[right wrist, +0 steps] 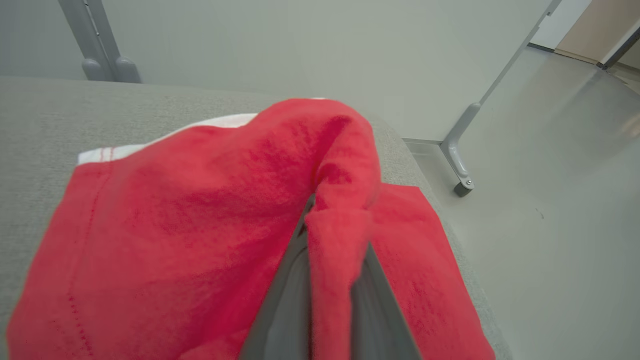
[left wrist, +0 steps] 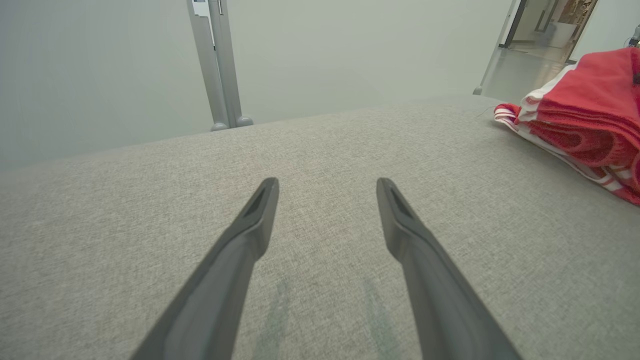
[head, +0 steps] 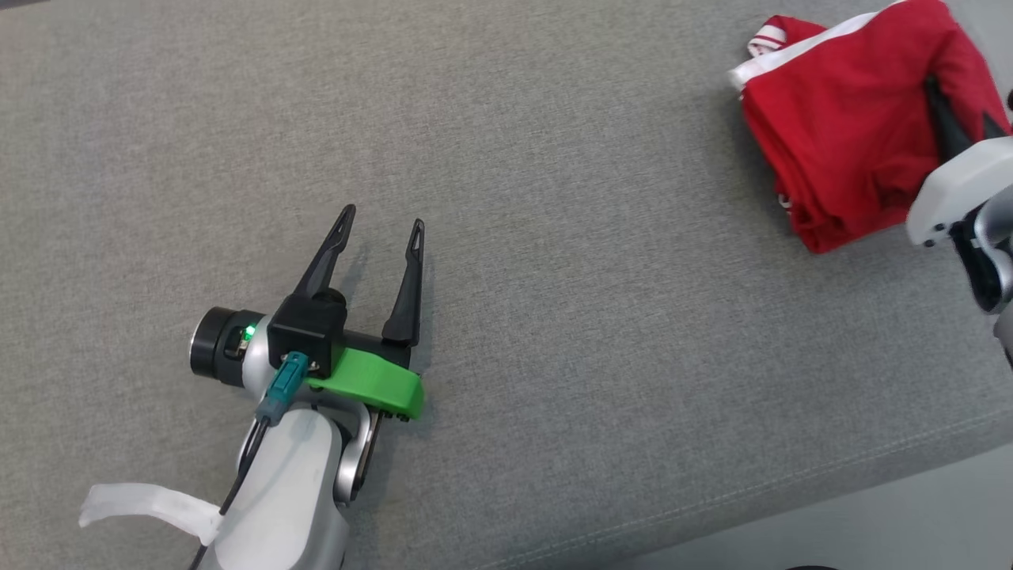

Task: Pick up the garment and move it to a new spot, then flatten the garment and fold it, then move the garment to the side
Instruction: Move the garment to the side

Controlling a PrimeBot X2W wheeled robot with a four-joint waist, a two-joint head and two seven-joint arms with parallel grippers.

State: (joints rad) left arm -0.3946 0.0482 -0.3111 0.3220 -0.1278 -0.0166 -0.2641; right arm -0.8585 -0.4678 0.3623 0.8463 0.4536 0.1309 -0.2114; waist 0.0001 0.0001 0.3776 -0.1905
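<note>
Red garment: a red knit-fabric garment with white striped trim [head: 839, 119] lies bunched in folds at 2 o'clock of the head view, on the grey woven-fabric worktop [head: 554, 237], close to its right edge.
Garment from the left wrist: it sits at 2 o'clock [left wrist: 590, 115], with its stacked folds and red-and-white striped hem turned toward the camera.
Right gripper: at 3 o'clock of the head view [head: 956, 96], clenched on a raised fold of the garment.
Right wrist view: a ridge of red cloth [right wrist: 175, 225] runs down between the gripper's [right wrist: 330, 240] two dark fingers [right wrist: 285, 300]. The rest of the cloth is spread on the worktop around them.
Left gripper: at 9 o'clock of the head view [head: 383, 217], released, its fingers spread with nothing between them and pointing toward 12 o'clock. It is well apart from the garment.
Left wrist view: bare grey fabric shows between the parted fingers of the left gripper [left wrist: 327, 182].
Left wrist fittings: a green plastic bracket [head: 372, 384] and a teal cable plug [head: 281, 388].
Surroundings: a grey metal post [left wrist: 217, 65] at 11 o'clock beyond the worktop, and a pale glossy floor [right wrist: 550, 200].
</note>
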